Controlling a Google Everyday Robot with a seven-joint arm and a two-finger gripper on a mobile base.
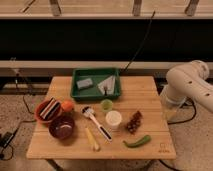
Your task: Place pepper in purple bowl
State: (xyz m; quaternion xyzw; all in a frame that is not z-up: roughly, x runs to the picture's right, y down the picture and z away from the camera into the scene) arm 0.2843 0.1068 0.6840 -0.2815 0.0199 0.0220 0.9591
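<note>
The green pepper [137, 142] lies on the wooden table [150, 100] near its front right edge, curved, with its tip pointing left. The dark purple bowl [61, 127] stands at the front left of the table and looks empty. They are about a third of the table's width apart. A white arm with its gripper shows at the right edge, beside the table and above floor level. The gripper is partly open.
Between pepper and bowl lie a pale yellow stick [92, 139], a white-handled utensil [96, 122] and a white cup [113, 120]. Also present: a dark grape cluster [133, 121], a small green cup [106, 104], an orange-red bowl [47, 111], an orange ball [67, 105] and a green tray [95, 92].
</note>
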